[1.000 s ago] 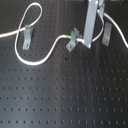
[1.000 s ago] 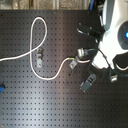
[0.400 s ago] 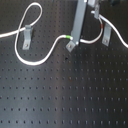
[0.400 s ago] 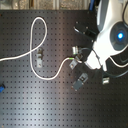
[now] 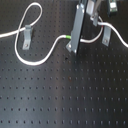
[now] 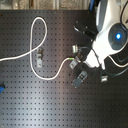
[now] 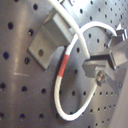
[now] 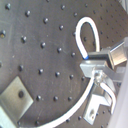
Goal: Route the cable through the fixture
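One white cable [image 5: 47, 55] lies on the black perforated worktop [image 5: 65, 100], looping around a grey clip [image 5: 26, 36] well apart from the jaws, then curving up to them. Jaws of the gripper [image 5: 96, 23] are closed on the cable, per the first wrist view [image 7: 102, 62]. Red band [image 7: 62, 65] marks cable beside another clip [image 7: 47, 35]. A further clip [image 5: 105, 35] stands just beside the jaws.

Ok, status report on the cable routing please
Tool shut on cable. Cable looped around the clip at first exterior view's left. Second clip beside tool. Nothing blocking.
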Controlling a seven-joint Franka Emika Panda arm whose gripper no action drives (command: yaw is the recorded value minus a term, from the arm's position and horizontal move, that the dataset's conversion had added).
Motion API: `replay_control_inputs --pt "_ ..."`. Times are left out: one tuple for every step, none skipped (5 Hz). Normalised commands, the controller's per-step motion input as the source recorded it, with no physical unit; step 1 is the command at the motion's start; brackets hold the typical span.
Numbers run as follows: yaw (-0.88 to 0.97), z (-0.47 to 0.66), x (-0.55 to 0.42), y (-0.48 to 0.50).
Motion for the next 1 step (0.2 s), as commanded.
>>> replay_control_inputs --pt "-0.11 0.53 -0.061 -0.172"
